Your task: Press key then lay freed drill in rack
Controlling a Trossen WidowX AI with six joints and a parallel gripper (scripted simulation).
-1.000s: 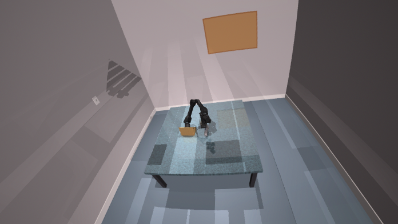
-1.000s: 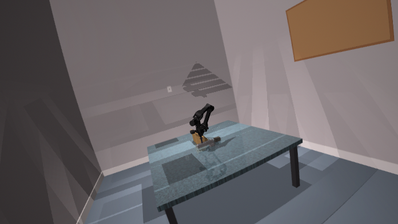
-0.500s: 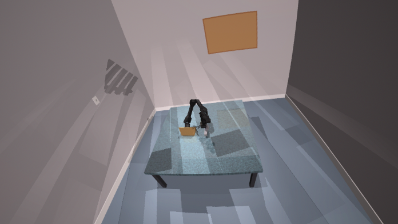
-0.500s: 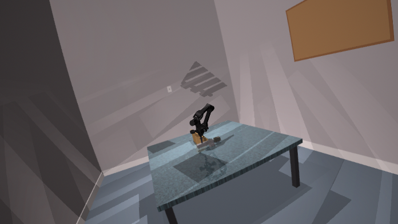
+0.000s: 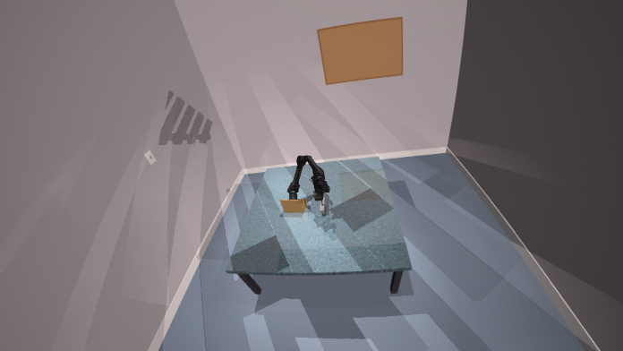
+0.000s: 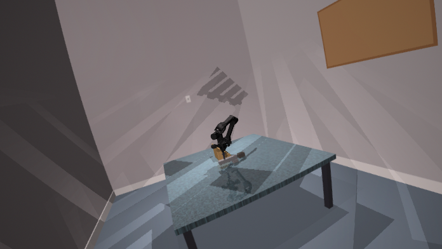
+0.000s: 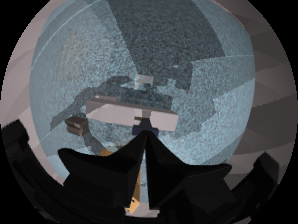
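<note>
My gripper (image 7: 147,133) (image 6: 224,158) is shut, with nothing seen between its fingers. Its tips point down at a small dark navy piece (image 7: 138,131), which may be the key; whether they touch it cannot be told. That piece is at the near side of a long pale grey-pink block (image 7: 107,113) (image 6: 231,159) (image 5: 322,205). The drill cannot be made out for certain. An orange upright piece (image 5: 293,206) (image 6: 218,154), possibly the rack, stands beside the block; parts of it show behind the fingers in the wrist view.
A small brown box-like piece (image 7: 77,126) (image 6: 241,154) lies near one end of the pale block. A small pale piece (image 7: 144,79) shows beyond the block in the wrist view. All stand on the blue-green table (image 5: 313,260) (image 6: 197,203). Dark shadows cross its top.
</note>
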